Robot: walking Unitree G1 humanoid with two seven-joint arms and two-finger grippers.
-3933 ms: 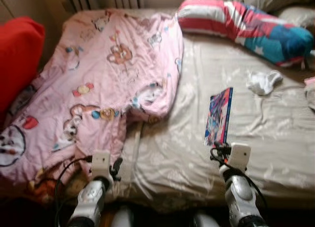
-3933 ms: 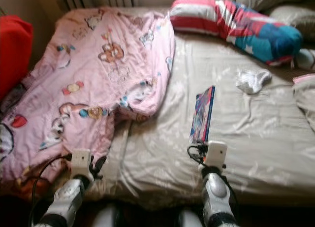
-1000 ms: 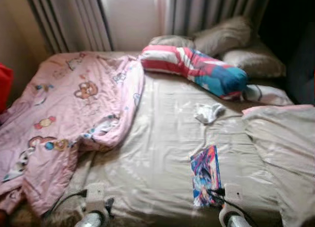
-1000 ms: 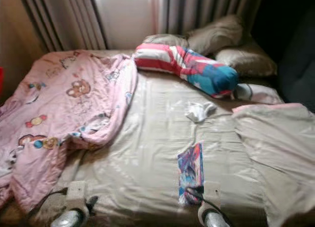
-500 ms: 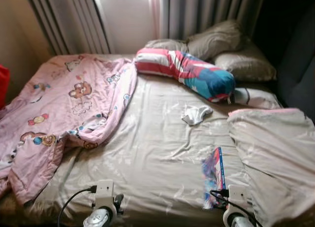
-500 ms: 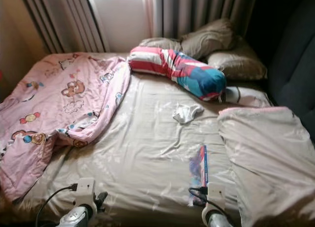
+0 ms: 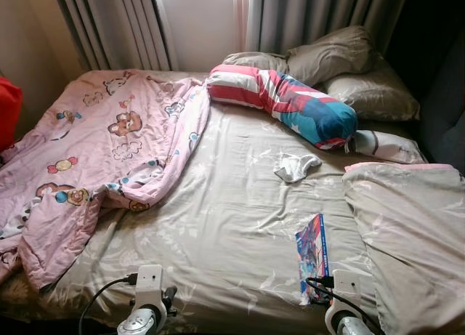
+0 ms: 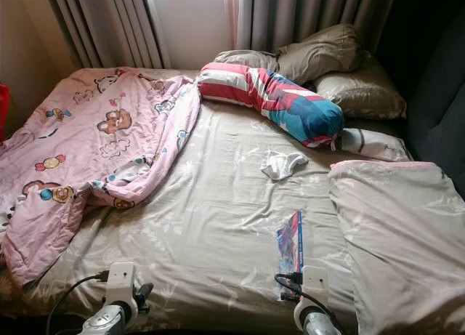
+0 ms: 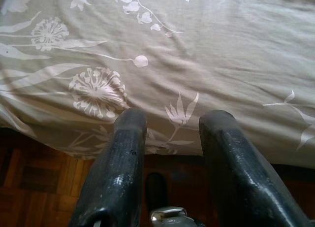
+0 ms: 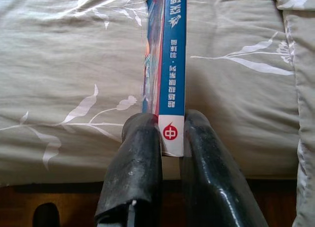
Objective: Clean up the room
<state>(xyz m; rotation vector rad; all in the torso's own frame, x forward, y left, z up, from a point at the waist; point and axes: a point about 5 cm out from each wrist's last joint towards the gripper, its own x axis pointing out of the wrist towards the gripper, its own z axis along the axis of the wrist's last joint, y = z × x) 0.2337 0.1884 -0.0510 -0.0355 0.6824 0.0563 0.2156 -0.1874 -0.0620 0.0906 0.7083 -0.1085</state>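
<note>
The book [image 10: 166, 64] runs off the right wrist view's edge, so its far end and front cover stay unseen, but the spine lettering is large enough to read. A red cushion [image 7: 9, 111] is cut by the head view's edge. The pink quilt [image 7: 87, 153] covers the bed [image 7: 218, 233] beneath it. Both arms are cropped below the wrists.

Glossy-covered paper book [image 10: 170, 64], matt floral cloth bedsheet [image 7: 218, 233], soft pink quilt [image 7: 87, 153], dark wood floor [image 9: 34, 182], scuffed black gripper fingers [image 10: 135, 173].
</note>
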